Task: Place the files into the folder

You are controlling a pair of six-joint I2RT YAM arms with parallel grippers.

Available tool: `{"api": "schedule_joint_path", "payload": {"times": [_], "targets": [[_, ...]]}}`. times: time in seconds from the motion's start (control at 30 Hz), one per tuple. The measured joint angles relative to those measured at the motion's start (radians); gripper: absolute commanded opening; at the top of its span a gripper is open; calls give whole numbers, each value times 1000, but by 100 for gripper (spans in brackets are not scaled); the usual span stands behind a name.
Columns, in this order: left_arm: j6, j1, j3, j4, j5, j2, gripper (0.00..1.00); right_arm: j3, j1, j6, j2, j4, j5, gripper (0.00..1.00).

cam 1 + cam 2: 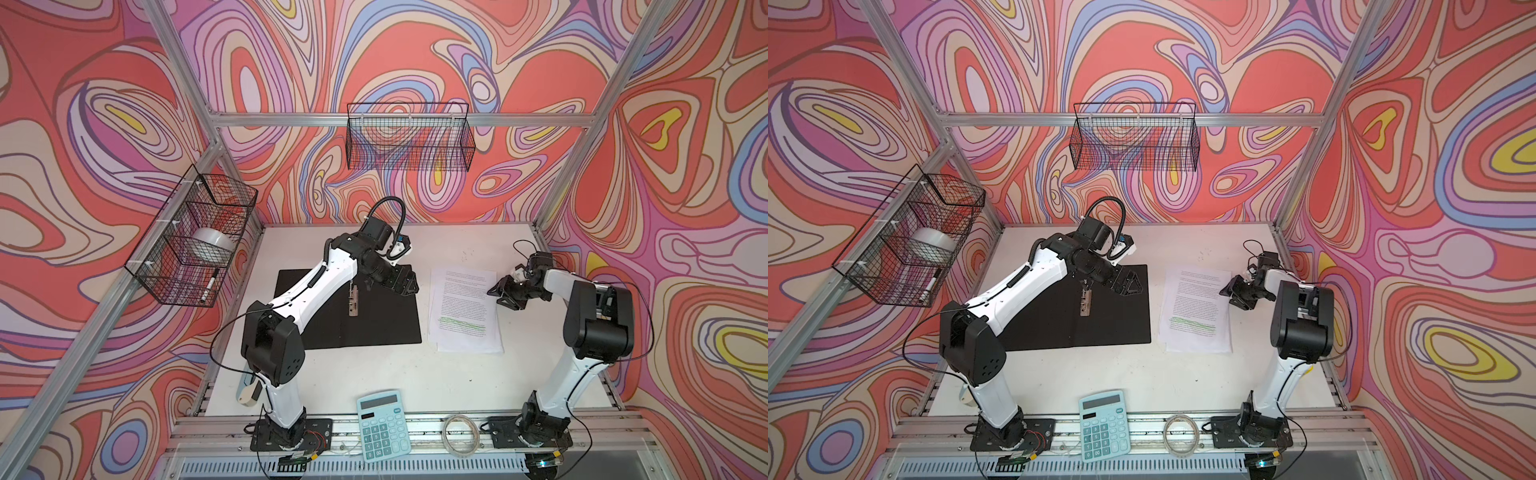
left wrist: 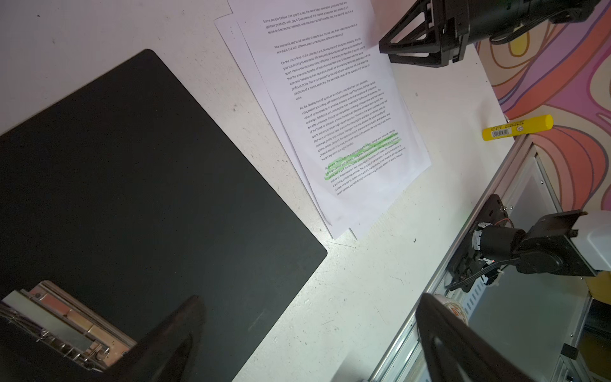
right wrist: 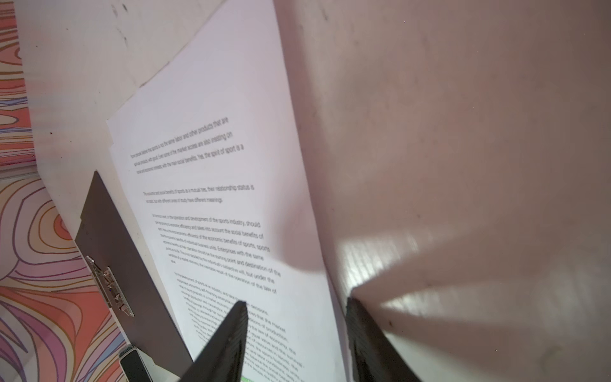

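Files (image 1: 465, 307): thin, limp, probably slippery sheets lying flat; best pinched at edge beneath right gripper (image 1: 496, 296), part-open, empty. Left gripper (image 1: 405, 282) wide above folder (image 1: 374, 324).

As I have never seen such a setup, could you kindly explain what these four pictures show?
This is a robot with a left arm and a right arm at a white table. Two pictures look down from above and show almost the same view. The other two come from a camera on each arm's wrist.

On the table lies an open black folder with a metal clip. Beside it, apart, are the files, printed sheets with one passage marked green. A calculator lies at the front edge.

The left claw hovers open over the folder's right side. The right claw is open at the files' right edge, one finger over paper, one over table. Neither holds anything.
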Motion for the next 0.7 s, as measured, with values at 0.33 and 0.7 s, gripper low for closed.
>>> {"api": "schedule_joint_path", "payload": {"times": [0.33,0.7], "targets": [[0,0,-42,12,-13,-16,99,-57,-18,43,2,98,-90,36],[0,-1,-42,13,-29,-28,100,-64,-24,56,1,113,-142,23]]}}
